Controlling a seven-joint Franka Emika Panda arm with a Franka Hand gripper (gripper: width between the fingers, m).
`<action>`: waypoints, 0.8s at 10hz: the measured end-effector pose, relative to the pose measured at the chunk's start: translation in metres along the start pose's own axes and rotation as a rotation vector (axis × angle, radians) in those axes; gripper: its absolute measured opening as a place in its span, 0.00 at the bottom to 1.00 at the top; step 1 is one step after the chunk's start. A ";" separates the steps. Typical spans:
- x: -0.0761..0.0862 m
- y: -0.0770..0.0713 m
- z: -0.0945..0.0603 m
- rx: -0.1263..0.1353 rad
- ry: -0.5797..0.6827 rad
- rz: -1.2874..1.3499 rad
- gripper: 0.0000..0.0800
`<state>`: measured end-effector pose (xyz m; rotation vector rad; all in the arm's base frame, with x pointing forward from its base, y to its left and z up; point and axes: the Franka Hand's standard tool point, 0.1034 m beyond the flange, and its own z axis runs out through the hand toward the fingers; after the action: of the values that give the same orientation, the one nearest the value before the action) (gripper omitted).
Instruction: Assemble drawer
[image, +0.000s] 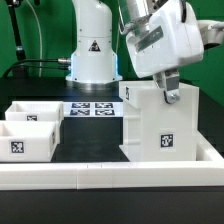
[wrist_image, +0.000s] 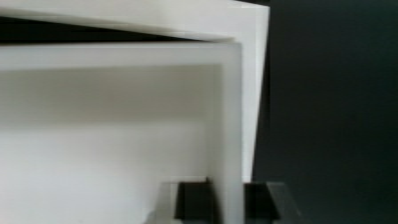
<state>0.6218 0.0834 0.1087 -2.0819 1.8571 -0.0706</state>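
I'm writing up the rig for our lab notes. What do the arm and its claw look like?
The arm is glossy white with rounded, tube-like segments. Its base column carries a black triangular warning sticker and glows blue at the foot ring. The wrist end is a bulky white block. The claw has two short silver-grey fingers with rounded tips.

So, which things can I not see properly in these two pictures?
- Inside of the casing: in the exterior view its own walls hide it. The wrist view is too close and blurred.
- Trays: in the exterior view no knobs show, and the picture's left edge cuts off the front one.
- Marker board: in the exterior view the casing covers one end.
- Gripper: in the wrist view the picture's edge cuts off all but its fingertips.
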 end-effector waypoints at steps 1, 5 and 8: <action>-0.001 -0.004 0.002 -0.003 -0.006 0.005 0.06; -0.011 -0.017 0.014 -0.030 -0.034 0.102 0.06; -0.011 -0.017 0.014 -0.040 -0.039 0.106 0.06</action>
<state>0.6404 0.0984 0.1023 -1.9920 1.9563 0.0329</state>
